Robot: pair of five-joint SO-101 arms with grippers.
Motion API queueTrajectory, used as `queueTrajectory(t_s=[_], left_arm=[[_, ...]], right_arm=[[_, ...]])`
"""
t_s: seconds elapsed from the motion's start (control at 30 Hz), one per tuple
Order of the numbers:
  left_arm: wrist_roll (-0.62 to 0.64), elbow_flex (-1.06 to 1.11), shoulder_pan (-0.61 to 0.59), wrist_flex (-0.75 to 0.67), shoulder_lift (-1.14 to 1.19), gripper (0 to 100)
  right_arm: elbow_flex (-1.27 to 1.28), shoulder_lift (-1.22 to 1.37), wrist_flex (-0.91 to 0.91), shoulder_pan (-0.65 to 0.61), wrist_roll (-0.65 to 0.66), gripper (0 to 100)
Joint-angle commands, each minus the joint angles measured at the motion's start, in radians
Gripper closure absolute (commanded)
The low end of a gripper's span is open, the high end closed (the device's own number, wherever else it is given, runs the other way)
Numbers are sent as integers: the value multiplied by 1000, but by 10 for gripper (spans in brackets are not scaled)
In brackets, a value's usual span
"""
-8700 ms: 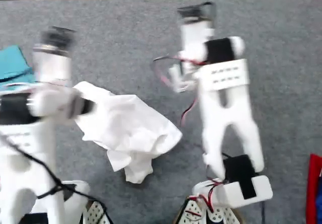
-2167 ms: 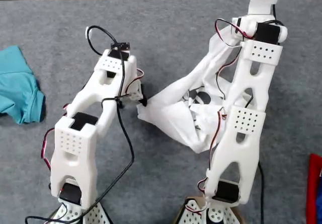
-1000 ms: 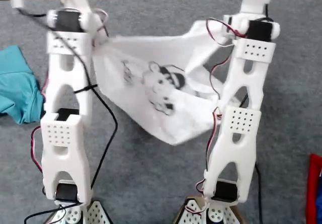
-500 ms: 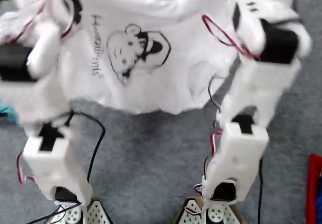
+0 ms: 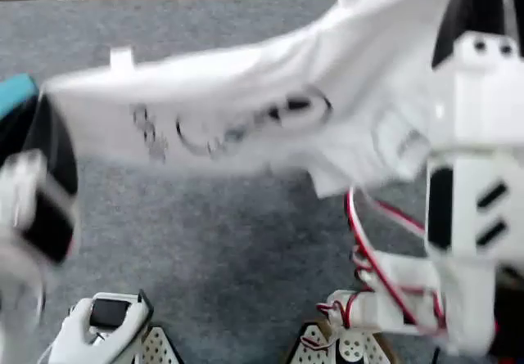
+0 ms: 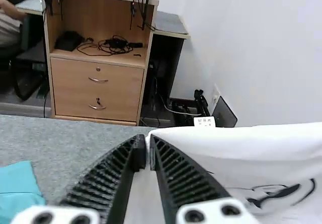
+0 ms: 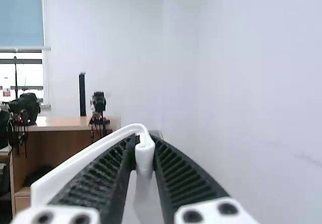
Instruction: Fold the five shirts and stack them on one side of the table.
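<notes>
Hanging in the air between the two arms, the white shirt is stretched out wide above the grey worktop, its printed front facing up and its lower part sagging loose toward the right arm. In the left wrist view, the left hand is pressed together on one edge of the cloth, just a thin lip of fabric between its fingers. The right hand is likewise pinching a narrow fold of the same shirt, with cloth running down between its fingers. The left arm is raised at the opposite side of the span. Farther off, a teal shirt lies crumpled at the left edge of the worktop, well apart from the lifted one. Beyond the worktop stands a wooden cabinet with drawers.

The main risk, as I judge it, is a slip: both grips are shallow, and if the arms pull further apart the taut cloth could tear free of one hand and drop in a heap. Lowering unevenly could also lay it down creased or skewed, or let the sagging part catch on the right arm's wires.

Counted: two arms, two hands, one white shirt aloft, one teal shirt lying flat, so two shirts of the five.
</notes>
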Motion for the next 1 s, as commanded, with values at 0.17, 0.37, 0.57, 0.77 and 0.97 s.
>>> queueTrajectory(t_s=[0.17,0.37,0.57,0.77,0.97], left_arm=[[-25,232,-2,9,-180,981],[-31,433,2,5,-145,981],[-101,848,-20,-313,22,981],[-106,1168,-54,-951,255,981],[-101,1105,-74,-1266,591,981]], right_arm=[[4,-33,124,-13,-9,993],[340,-18,137,-16,-11,993],[757,99,-54,-67,32,993],[1078,305,-499,-94,32,993],[1084,521,-795,-117,34,993]])
